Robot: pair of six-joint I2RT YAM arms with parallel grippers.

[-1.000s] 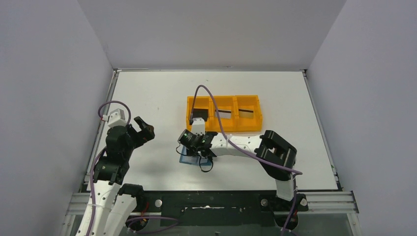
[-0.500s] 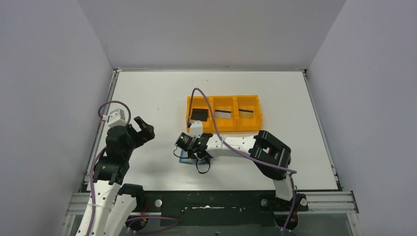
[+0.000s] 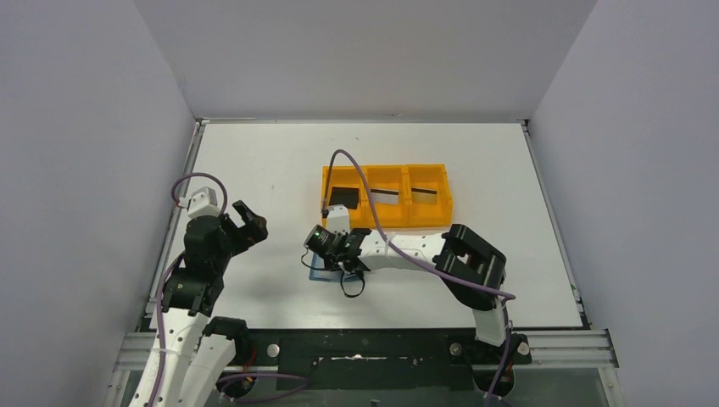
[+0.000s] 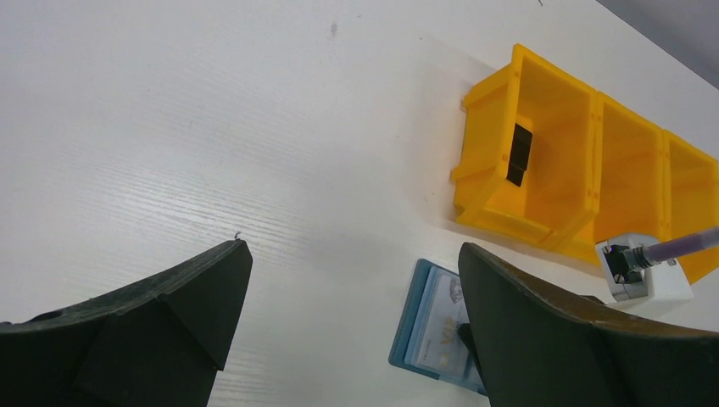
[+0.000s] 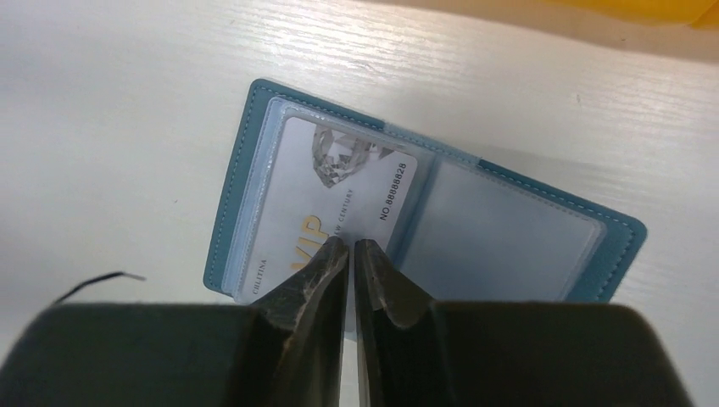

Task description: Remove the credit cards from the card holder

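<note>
Card holder [image 5: 475, 229] lies open and flat on the bench [image 3: 271, 161], centre of the right wrist view, just below the orange tray [image 3: 424, 167] in the top view. Right gripper [image 5: 352, 244] is pressed together at the lower edge of the silver card [image 5: 331, 195], which sits in the left pocket. Likely this is to pinch the card and draw it out, but the grip is unconfirmed. Left gripper [image 4: 354, 250] is spread wide and holds nothing, at left and well apart.

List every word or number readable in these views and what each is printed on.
"NO.88888828": on the silver card in the open card holder.
"VIP": gold, same card.
"CHLITINA": small, near that card's edge.
"CENTURY": small; the word before it is unreadable.
Nothing legible elsewhere.
</note>
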